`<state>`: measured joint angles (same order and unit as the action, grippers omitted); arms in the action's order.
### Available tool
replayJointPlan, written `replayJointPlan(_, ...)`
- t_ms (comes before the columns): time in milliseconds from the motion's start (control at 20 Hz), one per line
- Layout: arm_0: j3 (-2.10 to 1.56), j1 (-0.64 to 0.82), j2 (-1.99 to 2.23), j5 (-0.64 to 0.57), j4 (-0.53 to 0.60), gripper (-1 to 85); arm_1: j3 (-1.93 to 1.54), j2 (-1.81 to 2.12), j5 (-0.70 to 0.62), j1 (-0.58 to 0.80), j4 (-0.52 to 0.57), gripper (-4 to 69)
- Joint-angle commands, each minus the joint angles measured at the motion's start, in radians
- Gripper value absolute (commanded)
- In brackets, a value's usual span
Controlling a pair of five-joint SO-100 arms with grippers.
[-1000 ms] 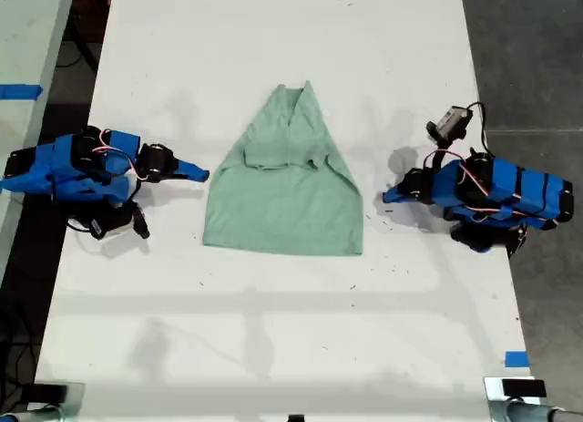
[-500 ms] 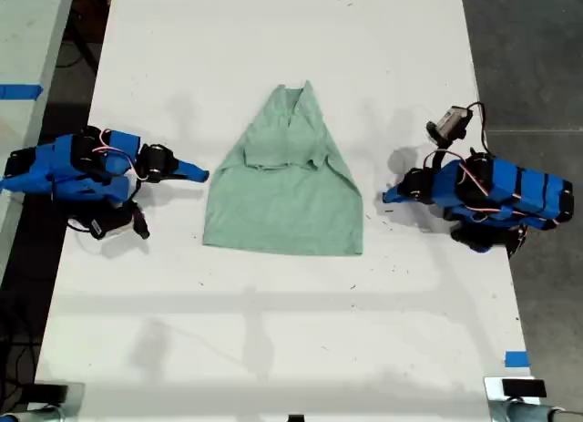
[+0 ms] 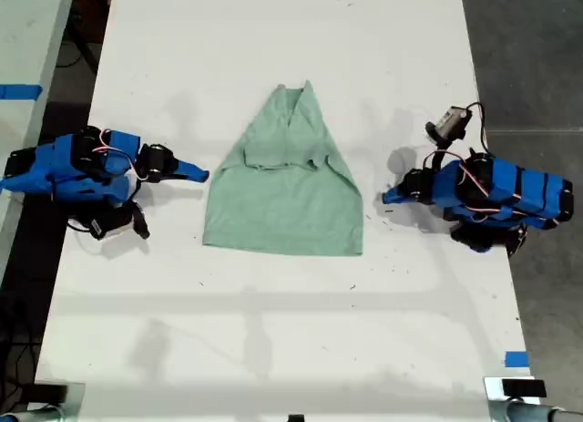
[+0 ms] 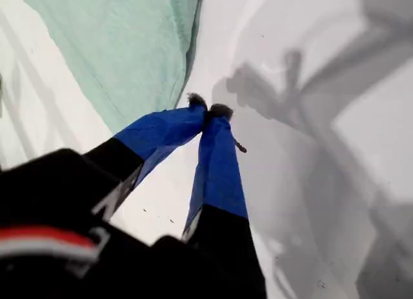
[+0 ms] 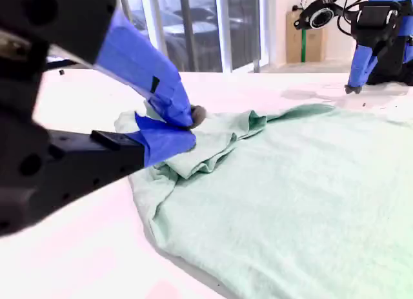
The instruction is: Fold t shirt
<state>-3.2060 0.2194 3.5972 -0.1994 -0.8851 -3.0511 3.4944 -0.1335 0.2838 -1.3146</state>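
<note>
The pale mint-green t shirt (image 3: 284, 199) lies flat in the middle of the white table (image 3: 273, 322), its upper sides folded in so it narrows to a point at the far end. My first gripper (image 3: 390, 197) rests low on the table at the exterior view's right, a short gap from the shirt's edge (image 4: 122, 47). In its wrist view its blue fingers (image 4: 216, 163) meet at the tips, shut on nothing (image 4: 210, 110). My second gripper (image 3: 202, 174) sits at the exterior view's left, just beside the shirt's other edge (image 5: 271, 202), also shut (image 5: 188, 123) and holding nothing.
The first arm's body (image 3: 496, 199) and the second arm's body (image 3: 77, 171) lie along the table's two side edges in the exterior view. Blue tape (image 3: 516, 358) marks the table near the exterior view's lower right. Another table (image 3: 23, 39) stands beyond the exterior view's left edge.
</note>
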Motion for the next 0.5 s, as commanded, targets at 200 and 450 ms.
replayJointPlan(200, -0.002, -0.002, 0.006, -0.005, 0.000, -0.1, -0.035, 0.014, 0.012, -0.006, -0.003, 2.0)
replayJointPlan(450, -0.002, 0.002, 0.006, -0.006, 0.002, -0.1, -0.035, 0.014, 0.017, -0.011, -0.006, 2.0)
